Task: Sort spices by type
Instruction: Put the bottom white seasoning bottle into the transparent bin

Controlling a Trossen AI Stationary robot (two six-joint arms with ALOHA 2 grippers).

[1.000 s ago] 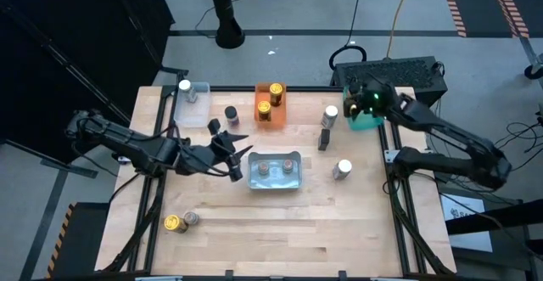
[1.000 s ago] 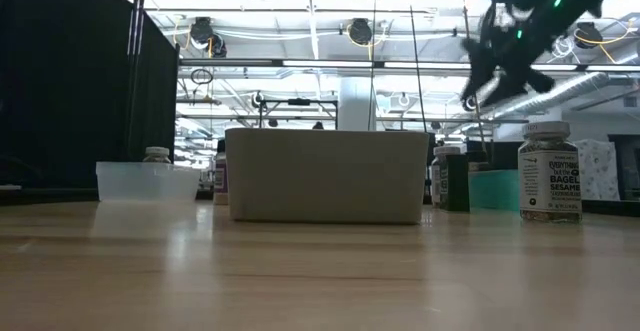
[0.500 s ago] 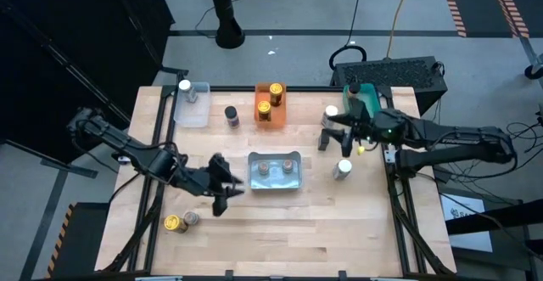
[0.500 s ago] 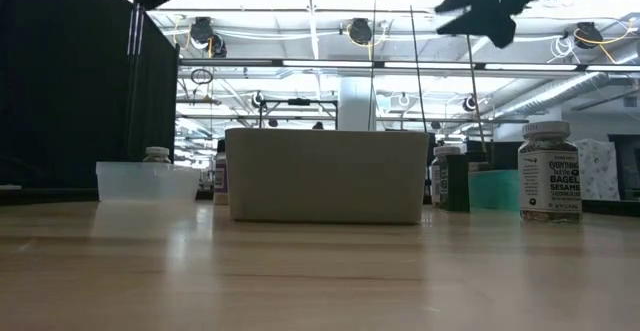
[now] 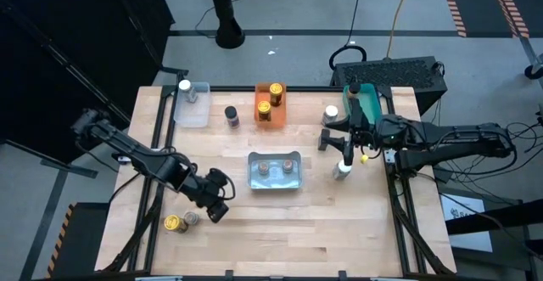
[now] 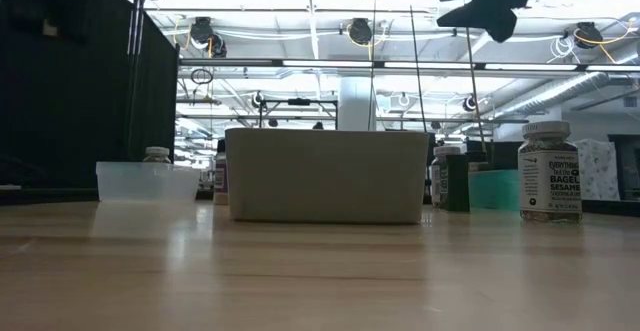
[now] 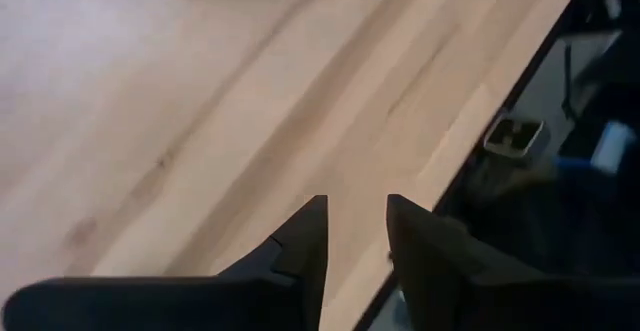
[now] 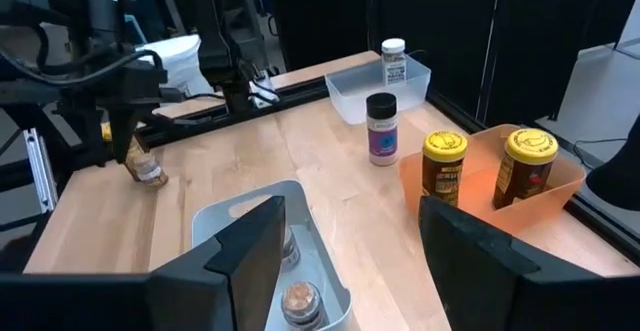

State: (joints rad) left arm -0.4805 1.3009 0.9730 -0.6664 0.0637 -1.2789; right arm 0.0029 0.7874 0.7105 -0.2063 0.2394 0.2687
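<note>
Gold-lidded jars, orange bin

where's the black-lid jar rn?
High view: the black-lid jar stands at the table's back, between the clear bin on its left and the orange bin on its right, outside both.

The left tool, fingers slightly parted, hangs over bare wooden table.

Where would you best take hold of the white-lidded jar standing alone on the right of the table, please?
Probably from straight above, closing on its white lid or just under it. The jar stands upright with bare table around it, so both fingers fit. The right hand, open, hovers about over it; the left hand is far off by the gold-lidded jar.
</note>
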